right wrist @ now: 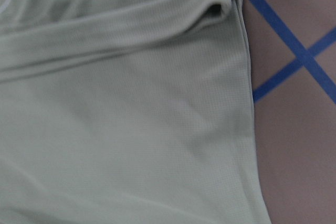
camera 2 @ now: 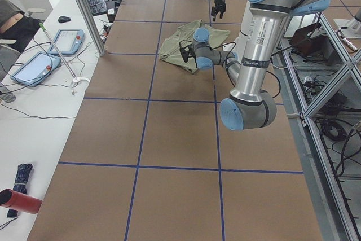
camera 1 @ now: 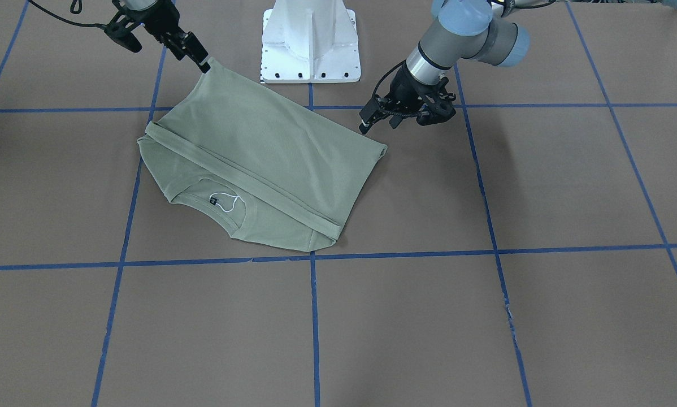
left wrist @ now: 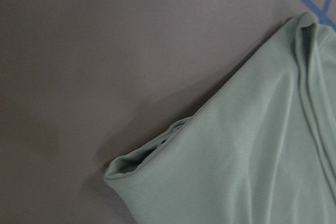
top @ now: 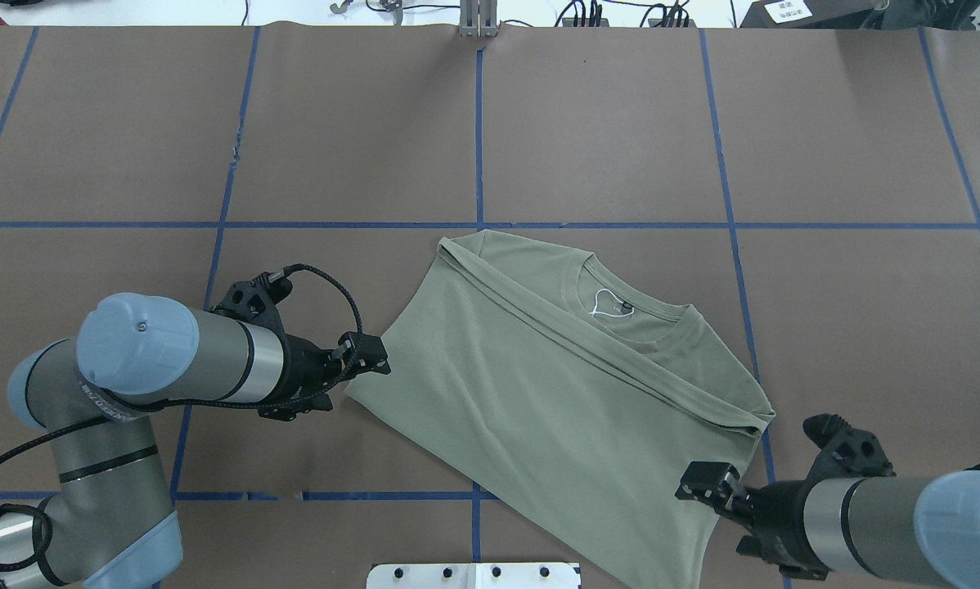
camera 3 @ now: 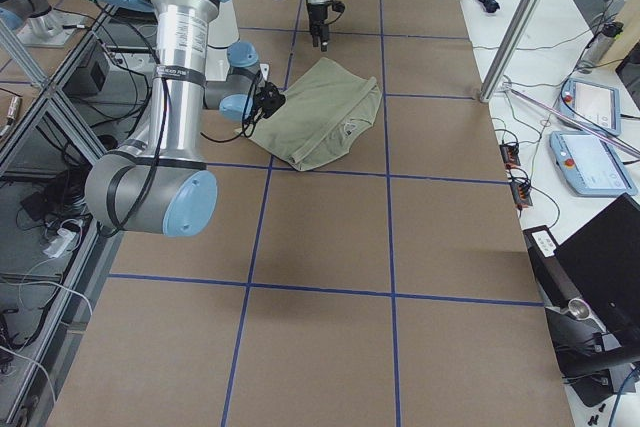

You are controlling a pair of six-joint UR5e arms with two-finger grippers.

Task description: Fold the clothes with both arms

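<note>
The sage-green shirt lies folded near the middle of the table, close to the edge where the white pedestal base stands, its round neck turned toward the far edge with the black label and white loop string showing inside the collar. A folded band of cloth runs across it just below the neck; the sleeves are tucked out of sight, and no chest logo can be made out. The right gripper hovers by one corner of the shirt, its narrow fingers spread open; in the overhead view the shirt's lower corner runs off the picture's bottom edge beside that arm. The left gripper sits just beside the opposite corner, apart from the cloth, and its fingers are spread open. The left wrist camera shows only that loose corner, slightly gaping, and none of the fingers; the right wrist camera is filled by blurred green knit and blue tape lines.
</note>
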